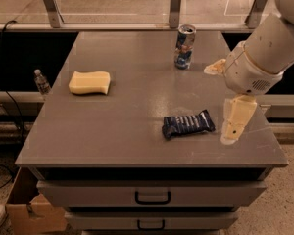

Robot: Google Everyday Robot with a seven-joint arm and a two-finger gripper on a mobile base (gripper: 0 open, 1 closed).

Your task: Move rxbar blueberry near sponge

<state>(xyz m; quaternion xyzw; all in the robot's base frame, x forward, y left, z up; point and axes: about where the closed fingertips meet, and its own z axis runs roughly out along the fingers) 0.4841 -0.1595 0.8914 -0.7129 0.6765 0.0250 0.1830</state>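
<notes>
The rxbar blueberry [187, 125] lies flat on the grey surface [127, 136], in the front right part, with its right end turned a little toward the back. We see the sponge [89, 82] well apart from it, on the left side of the surface, also lying flat. A blue and silver can [184, 46] stands upright near the back edge, behind the bar. The gripper [219, 104] hangs over the right side of the surface, just beside the right end of the bar, and it seems not to touch it. Its pale fingers [237, 119] appear spread wide and hold nothing; one points down to the surface, the other points left toward the can. Under the surface we see two drawers [152, 192].
</notes>
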